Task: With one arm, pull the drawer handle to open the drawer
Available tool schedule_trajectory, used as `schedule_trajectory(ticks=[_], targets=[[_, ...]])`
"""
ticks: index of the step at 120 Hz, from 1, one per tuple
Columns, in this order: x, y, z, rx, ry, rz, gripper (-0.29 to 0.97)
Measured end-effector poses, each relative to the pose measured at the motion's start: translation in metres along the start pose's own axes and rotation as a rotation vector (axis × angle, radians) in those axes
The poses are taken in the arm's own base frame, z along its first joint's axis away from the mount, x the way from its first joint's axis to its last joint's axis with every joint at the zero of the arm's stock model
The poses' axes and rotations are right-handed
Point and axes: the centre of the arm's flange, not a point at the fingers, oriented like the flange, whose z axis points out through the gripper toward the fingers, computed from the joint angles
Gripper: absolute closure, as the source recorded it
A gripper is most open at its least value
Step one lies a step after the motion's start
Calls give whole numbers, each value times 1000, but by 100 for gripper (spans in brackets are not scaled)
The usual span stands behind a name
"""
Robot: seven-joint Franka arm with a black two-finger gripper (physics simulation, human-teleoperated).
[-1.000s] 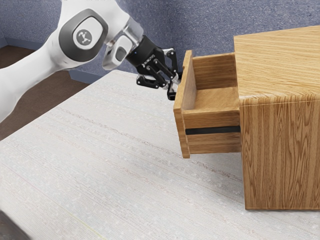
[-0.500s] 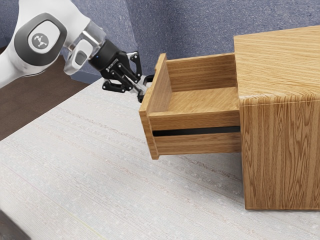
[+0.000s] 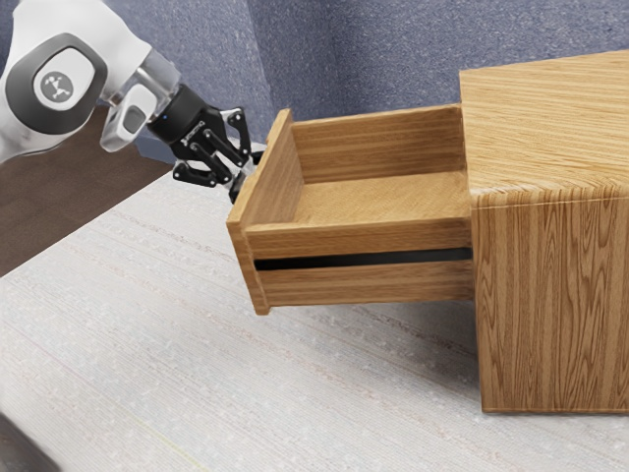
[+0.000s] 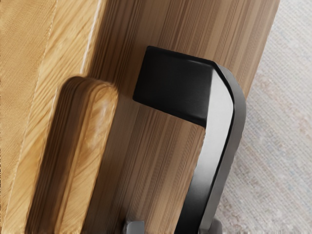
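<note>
The wooden drawer (image 3: 364, 202) stands pulled far out of the cabinet (image 3: 550, 246), its inside bare. In the exterior view my black gripper (image 3: 239, 169) is at the outer face of the drawer front (image 3: 257, 211), which hides its tips and the handle. Close to the hand, the wrist view shows the black and grey drawer handle standing off the drawer front (image 4: 161, 170), with a rounded part of the drawer's woodwork beside it. Whether the handle is clamped I cannot make out.
The cabinet sits on a pale grey table (image 3: 197, 374) at the exterior view's right. A blue-grey wall (image 3: 393, 49) runs behind. Dark floor (image 3: 59, 206) lies beyond the table's far left edge.
The drawer has slid further out toward the exterior view's left, and my gripper has moved left with its front by the same amount.
</note>
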Motion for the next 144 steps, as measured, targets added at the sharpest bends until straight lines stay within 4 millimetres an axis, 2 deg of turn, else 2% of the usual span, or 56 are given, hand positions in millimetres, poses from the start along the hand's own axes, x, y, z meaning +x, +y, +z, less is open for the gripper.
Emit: schedule_trajectory(ticks=[32, 87, 94, 107, 113, 118, 124, 128, 133, 144], targets=[[0, 4, -3, -18, -1, 0, 78], [5, 5, -4, -53, 3, -1, 55], [6, 5, -9, -51, 0, 0, 54], [19, 1, -33, -32, -19, 16, 53], [30, -3, -52, -17, -35, 30, 53], [45, -5, -78, -8, -68, 42, 53], [71, -9, -113, -27, -131, 51, 52], [97, -26, -136, -68, -195, 52, 51], [128, -49, -140, -133, -228, 44, 47], [195, -104, -132, -240, -262, 4, 30]])
